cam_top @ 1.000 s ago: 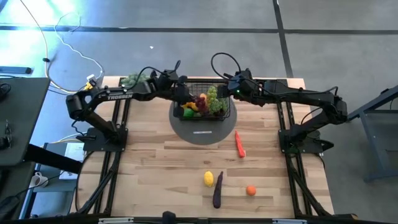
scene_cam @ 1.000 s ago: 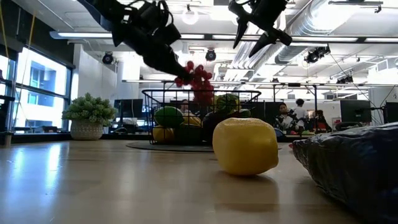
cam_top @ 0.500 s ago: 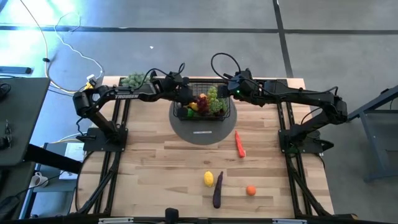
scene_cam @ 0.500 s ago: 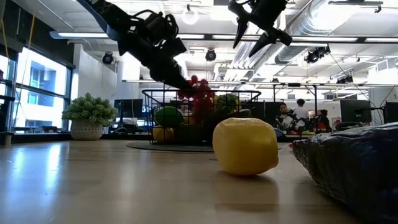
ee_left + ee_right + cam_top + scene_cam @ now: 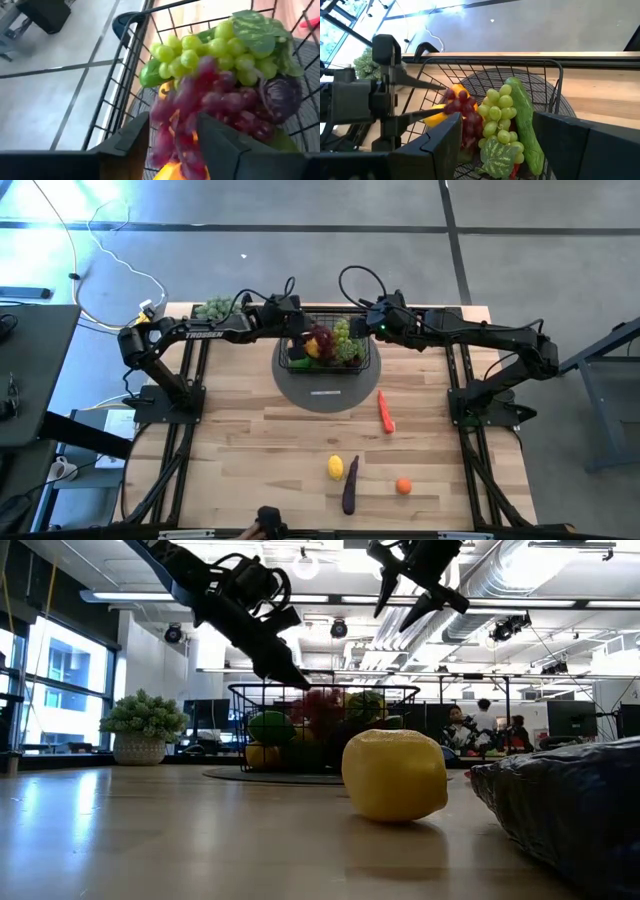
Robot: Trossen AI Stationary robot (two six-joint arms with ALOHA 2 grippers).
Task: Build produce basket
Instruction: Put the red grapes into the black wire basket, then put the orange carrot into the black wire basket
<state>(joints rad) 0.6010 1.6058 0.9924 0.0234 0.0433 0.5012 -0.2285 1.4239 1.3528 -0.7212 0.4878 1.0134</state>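
A: The left gripper sits over the left side of the basket, at the far middle of the surface. Its fingers are spread, with the red grapes resting loose in the produce just past them, so I'd call that a release.

B: Then lift straight up and clear the wire rim before swinging away. And the right gripper?

A: Hovering above the basket's right side, fingers apart, holding nothing.

B: Anything unclear?

A: In the left wrist view the grapes blur across the fingers, so contact is hard to rule out. The lemon, eggplant, carrot and orange fruit lie near.
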